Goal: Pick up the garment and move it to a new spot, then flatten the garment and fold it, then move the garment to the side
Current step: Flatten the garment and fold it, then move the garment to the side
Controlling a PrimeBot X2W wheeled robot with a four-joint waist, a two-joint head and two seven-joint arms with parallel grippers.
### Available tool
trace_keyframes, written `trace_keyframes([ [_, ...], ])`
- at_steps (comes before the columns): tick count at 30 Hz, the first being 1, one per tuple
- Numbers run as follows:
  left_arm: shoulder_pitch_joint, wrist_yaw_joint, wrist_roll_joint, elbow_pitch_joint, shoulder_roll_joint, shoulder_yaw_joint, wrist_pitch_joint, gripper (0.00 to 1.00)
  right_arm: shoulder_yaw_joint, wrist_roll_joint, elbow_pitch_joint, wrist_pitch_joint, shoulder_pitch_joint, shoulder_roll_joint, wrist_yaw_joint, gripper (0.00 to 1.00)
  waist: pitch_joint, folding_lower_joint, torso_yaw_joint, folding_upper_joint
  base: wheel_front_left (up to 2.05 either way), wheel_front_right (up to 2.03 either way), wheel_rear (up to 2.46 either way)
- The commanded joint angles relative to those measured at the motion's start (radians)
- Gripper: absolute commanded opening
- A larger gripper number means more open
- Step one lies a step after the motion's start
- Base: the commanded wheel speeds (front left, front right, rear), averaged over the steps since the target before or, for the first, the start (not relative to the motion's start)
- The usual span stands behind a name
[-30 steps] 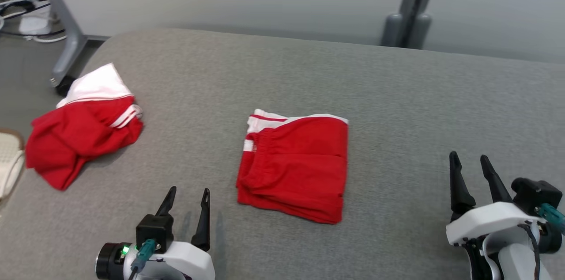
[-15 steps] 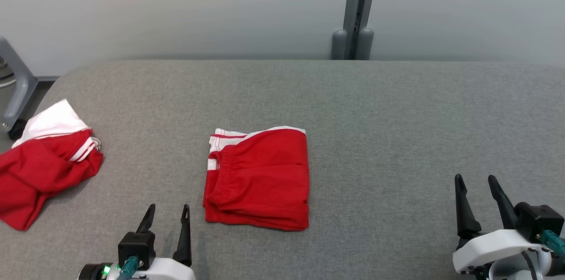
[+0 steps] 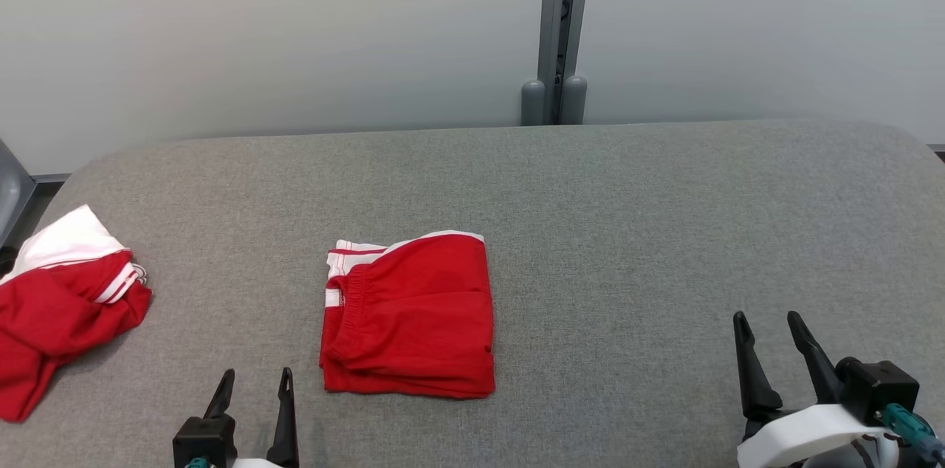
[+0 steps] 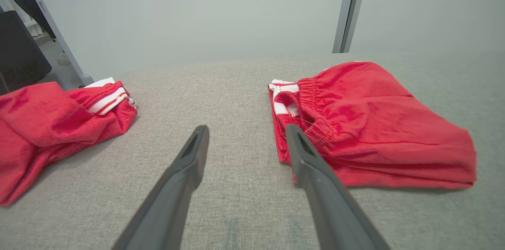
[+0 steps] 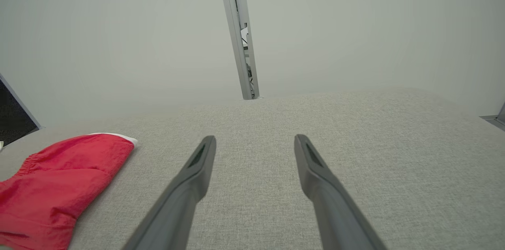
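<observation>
The folded red garment (image 3: 410, 320) with white stripes lies flat near the middle of the grey table (image 3: 650, 232). The left claw (image 3: 256, 373) and the right claw (image 3: 765, 319) both stand wide open and hold nothing. A small white label (image 4: 292, 110) sits inside the waistband, but its writing is too small to read. A second red garment (image 3: 59, 313) lies crumpled at the table's left edge.

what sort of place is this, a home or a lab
Probably a lab or test room, not a home: a bare pale wall, a metal post, and a grey cloth-covered table holding folded shorts and a crumpled garment.
</observation>
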Motion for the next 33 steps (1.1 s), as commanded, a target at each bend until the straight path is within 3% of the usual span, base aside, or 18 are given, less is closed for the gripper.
trace_keyframes([
  [1, 0.007, -0.003, 0.006, -0.006, 0.004, 0.007, -0.005, 1.00, 0.004, 0.006, -0.005, -0.005, 0.009, -0.005, 0.000, 1.00, 0.000, 0.0000, 0.000, -0.0001, 0.00, 0.00, 0.00],
  [18, -0.006, -0.002, -0.009, -0.016, 0.003, -0.004, -0.005, 1.00, 0.018, 0.011, 0.006, -0.005, -0.007, -0.005, 0.000, 1.00, 0.016, 0.0000, 0.016, -0.0001, 0.00, 0.00, 0.00],
  [33, -0.068, -0.015, -0.011, -0.020, 0.004, -0.066, -0.005, 1.00, 0.165, 0.041, 0.070, -0.005, -0.153, -0.005, 0.000, 1.00, 0.147, 0.0000, 0.166, -0.0001, 0.00, 0.00, 0.00],
])
